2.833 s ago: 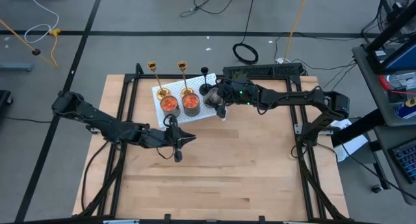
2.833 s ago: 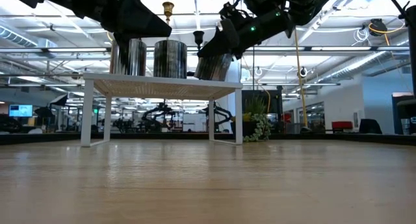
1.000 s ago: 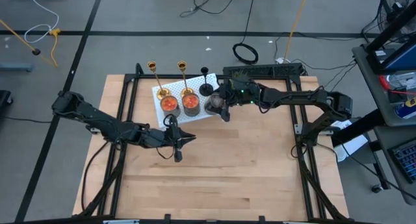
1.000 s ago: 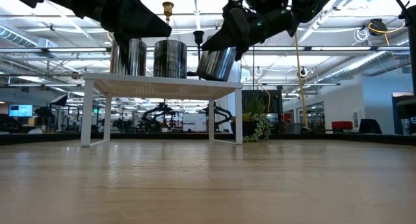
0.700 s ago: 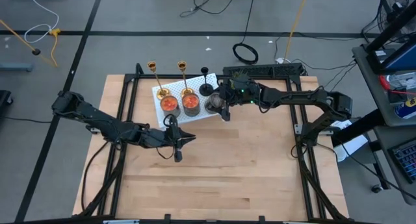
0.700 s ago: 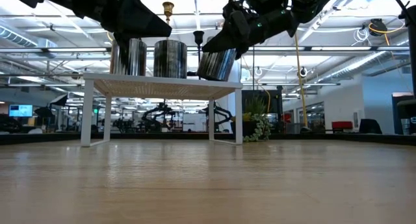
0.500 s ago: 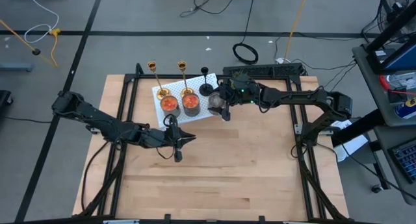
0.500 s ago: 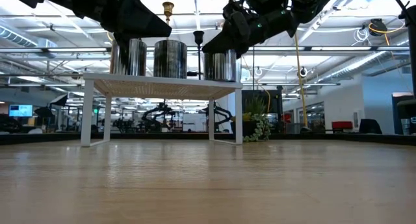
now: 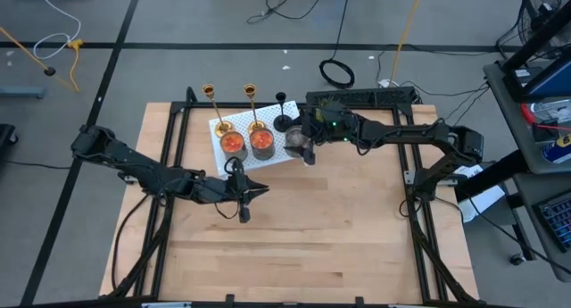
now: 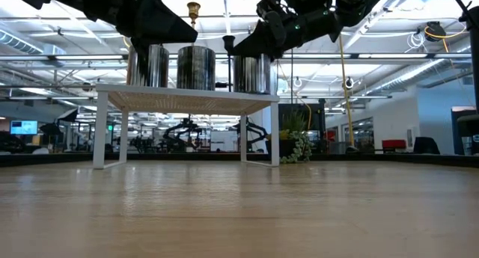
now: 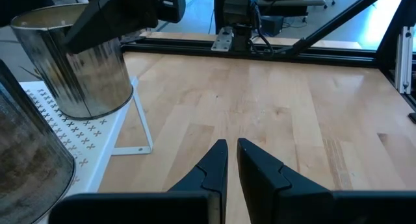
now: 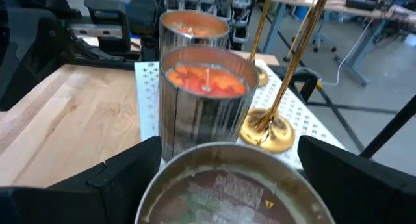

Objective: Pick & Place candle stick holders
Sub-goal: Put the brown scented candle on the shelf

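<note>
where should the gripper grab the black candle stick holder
Likely on the thin upright stem of the black candle stick holder, above its round flared base, which is too wide and flat to pinch. Come from the far, open side: the metal can under the right gripper crowds the near side.

Overhead cam looks straight down at the whole wooden table. Low cam sits at tabletop level, facing across into the room. Left wrist cam looks along the tabletop, right wrist cam is up close. All four catch the small white stand with its metal cans.
</note>
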`<state>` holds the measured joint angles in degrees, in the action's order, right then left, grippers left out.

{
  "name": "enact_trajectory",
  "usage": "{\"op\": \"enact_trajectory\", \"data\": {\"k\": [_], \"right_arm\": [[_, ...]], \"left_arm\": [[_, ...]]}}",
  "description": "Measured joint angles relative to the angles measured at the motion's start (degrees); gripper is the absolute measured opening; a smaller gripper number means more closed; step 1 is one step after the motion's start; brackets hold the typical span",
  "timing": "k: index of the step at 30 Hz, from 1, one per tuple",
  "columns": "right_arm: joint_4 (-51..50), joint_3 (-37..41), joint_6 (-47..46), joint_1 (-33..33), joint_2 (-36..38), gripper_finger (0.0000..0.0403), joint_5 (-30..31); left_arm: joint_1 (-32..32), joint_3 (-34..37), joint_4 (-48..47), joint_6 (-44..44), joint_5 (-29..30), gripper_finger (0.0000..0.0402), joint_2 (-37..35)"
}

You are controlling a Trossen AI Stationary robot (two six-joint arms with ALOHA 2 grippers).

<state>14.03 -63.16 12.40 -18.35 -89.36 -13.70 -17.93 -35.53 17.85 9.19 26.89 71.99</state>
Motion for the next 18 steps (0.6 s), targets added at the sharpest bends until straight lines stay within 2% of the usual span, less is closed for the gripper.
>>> {"op": "enact_trajectory", "data": {"k": [8, 12, 18], "right_arm": [[4.4, -0.1, 0.8, 0.0, 0.1, 0.0357, 0.0], [5.3, -0.1, 2.3, 0.2, 3.0, 0.0357, 0.1], [-0.1, 0.0, 3.8, 0.7, 9.5, 0.0357, 0.3]], "left_arm": [[0.0, 0.0, 0.0, 0.0, 0.0, 0.0040, 0.0], [0.0, 0.0, 0.0, 0.0, 0.0, 0.0040, 0.0], [0.0, 0.0, 0.0, 0.0, 0.0, 0.0040, 0.0]]}}
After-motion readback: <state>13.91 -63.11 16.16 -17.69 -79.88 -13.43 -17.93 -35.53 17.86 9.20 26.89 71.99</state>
